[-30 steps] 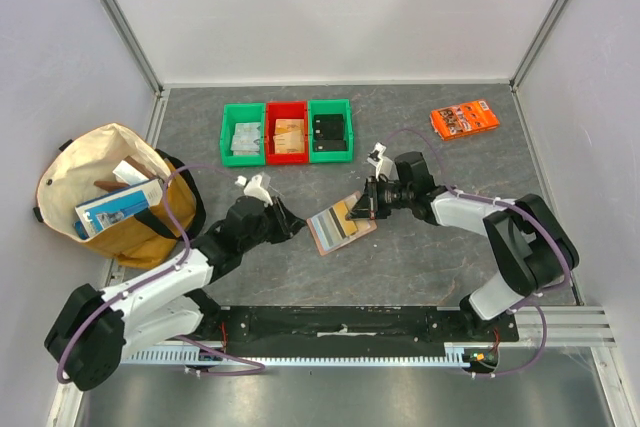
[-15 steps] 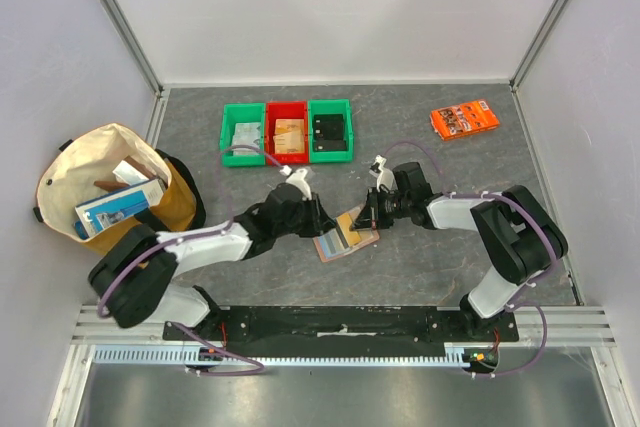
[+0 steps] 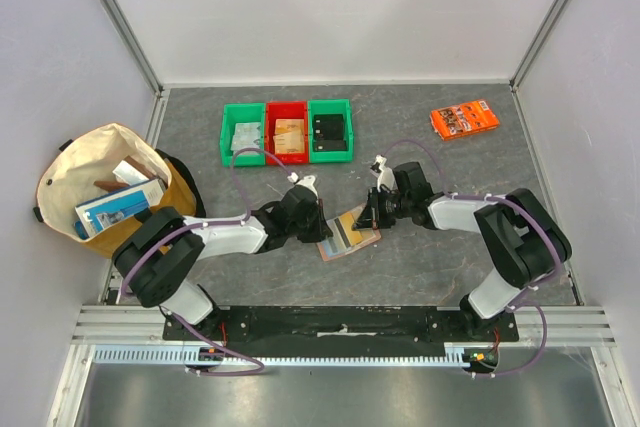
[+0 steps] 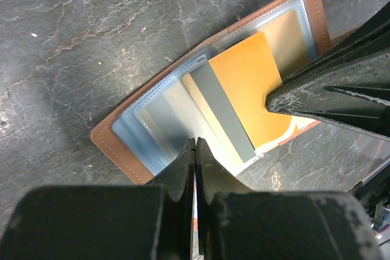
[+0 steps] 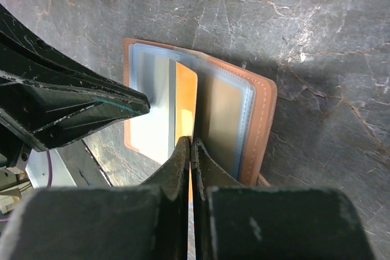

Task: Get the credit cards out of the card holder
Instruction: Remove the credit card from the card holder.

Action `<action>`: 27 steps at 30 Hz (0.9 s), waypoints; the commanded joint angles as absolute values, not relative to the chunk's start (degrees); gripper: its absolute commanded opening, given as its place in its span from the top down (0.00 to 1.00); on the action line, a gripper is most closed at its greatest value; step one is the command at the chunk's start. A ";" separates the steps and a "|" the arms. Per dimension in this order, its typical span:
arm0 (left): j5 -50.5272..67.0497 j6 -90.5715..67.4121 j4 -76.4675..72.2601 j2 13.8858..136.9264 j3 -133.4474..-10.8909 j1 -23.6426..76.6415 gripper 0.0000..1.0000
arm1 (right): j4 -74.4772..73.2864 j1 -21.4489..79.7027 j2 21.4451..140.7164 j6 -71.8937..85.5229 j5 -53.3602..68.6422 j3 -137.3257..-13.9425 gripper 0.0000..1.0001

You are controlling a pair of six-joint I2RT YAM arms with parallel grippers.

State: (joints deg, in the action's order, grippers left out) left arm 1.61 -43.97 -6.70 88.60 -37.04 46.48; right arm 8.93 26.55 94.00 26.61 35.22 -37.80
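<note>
The card holder [image 3: 345, 247] lies open on the table between both arms, brown leather [image 4: 109, 145] with clear bluish sleeves. An orange-tan credit card [image 4: 250, 80] with a grey stripe sticks partly out of a sleeve; other pale cards sit inside the sleeves. My left gripper [image 3: 321, 223] is shut, its tip [image 4: 195, 142] resting on the sleeves at the holder's left side. My right gripper [image 3: 369, 217] is shut, its tip [image 5: 191, 141] on the orange card's [image 5: 186, 98] edge. Each wrist view shows the other gripper's fingers beside the card [image 4: 329, 98] [image 5: 73, 108].
Three small bins stand at the back: green [image 3: 243, 134], red [image 3: 287, 133], green [image 3: 330, 130], each holding cards. An orange printed packet [image 3: 465, 118] lies at the back right. A cream tote bag [image 3: 110, 192] with items stands at the left edge.
My left arm has reached to the right and its shut tip now rests on the card holder. The holder has shifted slightly. The right gripper has stayed at the holder.
</note>
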 commanded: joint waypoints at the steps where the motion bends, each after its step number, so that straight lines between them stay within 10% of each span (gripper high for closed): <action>1: -4.21 -47.89 -0.35 90.44 -35.34 46.67 0.98 | 4.84 26.28 92.46 22.68 29.53 -38.85 1.00; 27: 1.48 -45.27 -1.23 83.59 -38.84 46.40 0.96 | 2.30 25.05 85.96 25.06 26.29 -37.34 0.98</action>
State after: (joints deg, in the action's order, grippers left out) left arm -1.06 -48.88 -2.98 87.07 -36.77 46.24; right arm 4.25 24.51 86.43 27.68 30.92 -35.66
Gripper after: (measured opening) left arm 0.036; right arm 0.007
